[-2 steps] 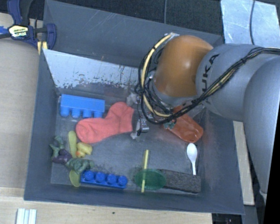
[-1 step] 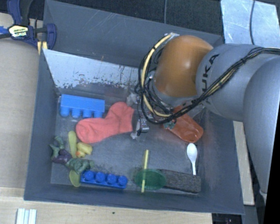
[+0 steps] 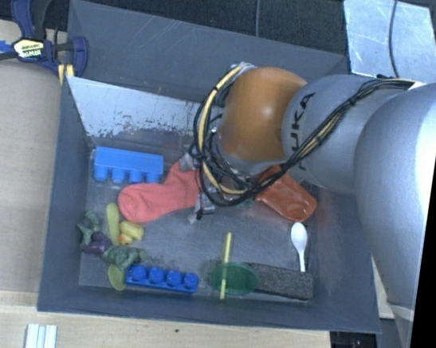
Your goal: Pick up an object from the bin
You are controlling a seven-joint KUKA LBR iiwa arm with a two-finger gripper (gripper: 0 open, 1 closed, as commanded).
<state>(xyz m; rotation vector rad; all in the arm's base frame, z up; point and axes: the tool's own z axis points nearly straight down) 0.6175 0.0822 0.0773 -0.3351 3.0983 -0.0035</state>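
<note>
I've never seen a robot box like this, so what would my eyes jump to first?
First comes the big grey arm with its shiny orange cover, reaching in from the right over the middle of the bin. Just left of it lies a soft pink sock. A bright blue brick sits behind the sock, near the back-left corner.
</note>
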